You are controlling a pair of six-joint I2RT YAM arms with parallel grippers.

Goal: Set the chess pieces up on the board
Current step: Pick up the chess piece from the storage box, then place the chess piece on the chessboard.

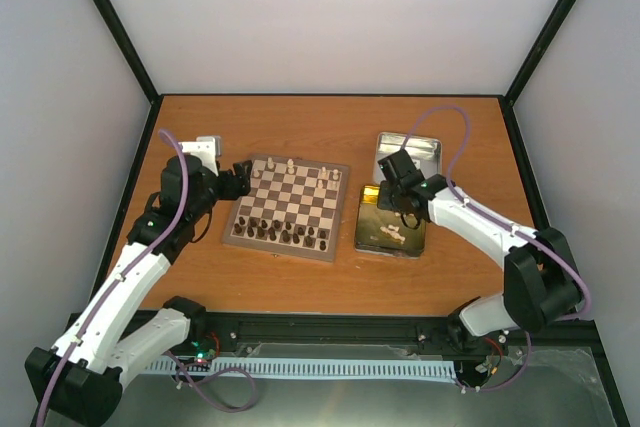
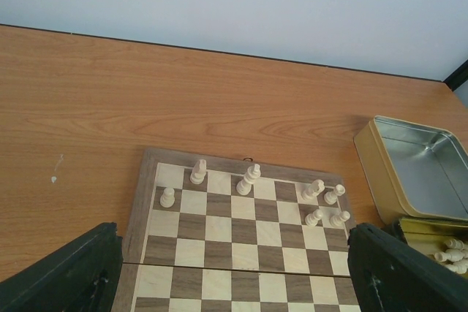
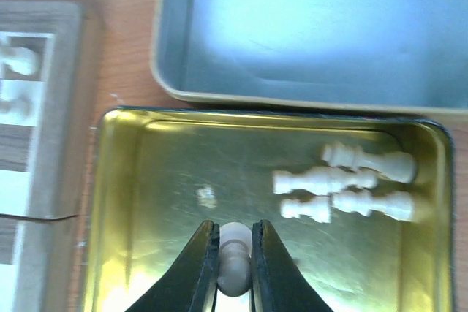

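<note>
Right pincer [image 3: 234, 233] clamped on a cream chess piece [image 3: 234, 274] inside the gold tin [image 3: 168, 173] — four more pieces [image 3: 344, 184] lie nearby. Left pincer [image 1: 237, 183], fingers apart, hovers at the left side of the board [image 1: 295, 199], where several cream pieces stand.

The chessboard [image 1: 290, 202] shows dark brown and cream checks inside a grey-brown border. On it stand cream-white chess pieces [image 2: 251, 178] and dark brown pieces [image 1: 262, 230]. Beside the chessboard, the tin [image 3: 168, 173] is shiny gold, its lid [image 3: 307, 27] silvery. The tabletop [image 2: 146, 85] is orange-brown woodgrain.
</note>
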